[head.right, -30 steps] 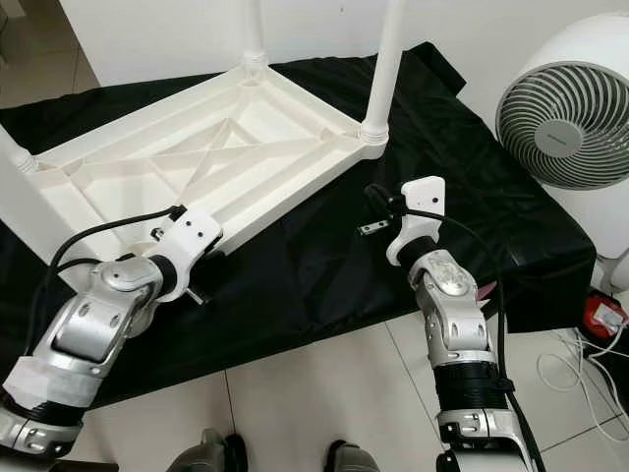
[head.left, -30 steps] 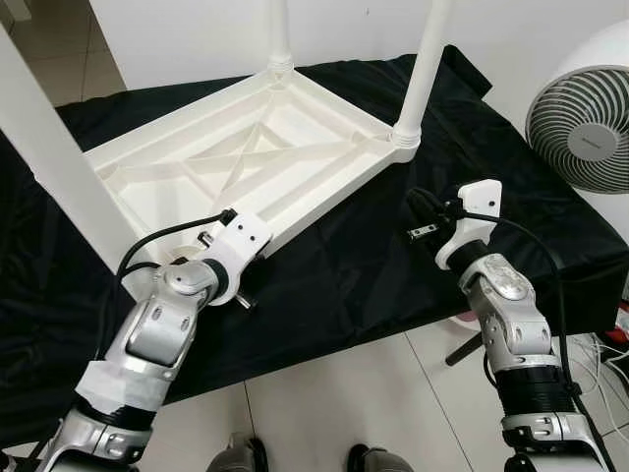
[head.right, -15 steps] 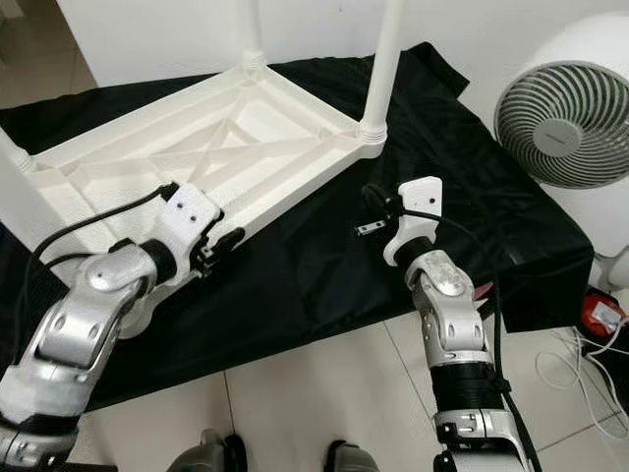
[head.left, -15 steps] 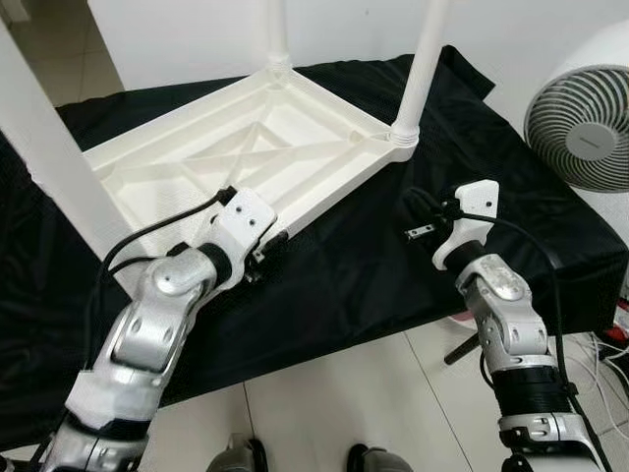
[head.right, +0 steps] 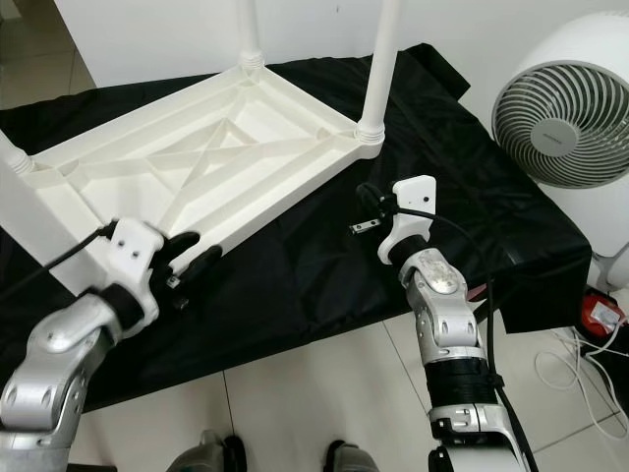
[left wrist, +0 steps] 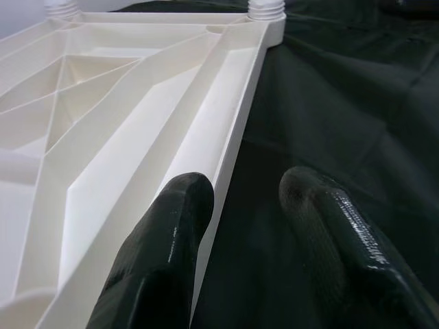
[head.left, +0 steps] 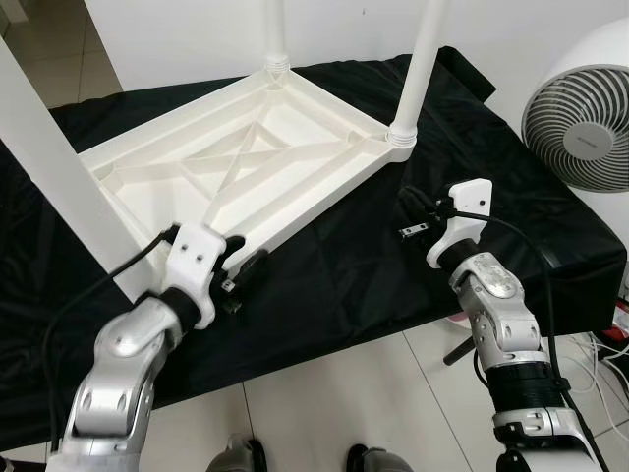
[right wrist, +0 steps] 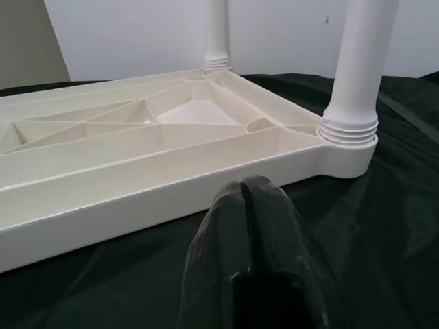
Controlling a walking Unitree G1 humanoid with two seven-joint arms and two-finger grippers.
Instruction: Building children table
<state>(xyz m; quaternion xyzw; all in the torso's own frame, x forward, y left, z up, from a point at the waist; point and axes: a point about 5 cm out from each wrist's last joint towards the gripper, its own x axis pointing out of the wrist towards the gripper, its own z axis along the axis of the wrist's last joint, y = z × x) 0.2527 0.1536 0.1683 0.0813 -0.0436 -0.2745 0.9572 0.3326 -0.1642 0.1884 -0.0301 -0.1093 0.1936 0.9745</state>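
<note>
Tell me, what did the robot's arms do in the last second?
The left gripper slid back along the white table's near edge toward the near-left corner, and now its open fingers straddle that rim without clamping it. The right gripper stayed shut, hovering over the black cloth. The upside-down table, its legs and the fan stayed put.

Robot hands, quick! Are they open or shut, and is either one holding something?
Left gripper: open, its fingers either side of the white table top's edge, not clamped on it.
Right gripper: shut, holding nothing, above the black cloth.
</note>
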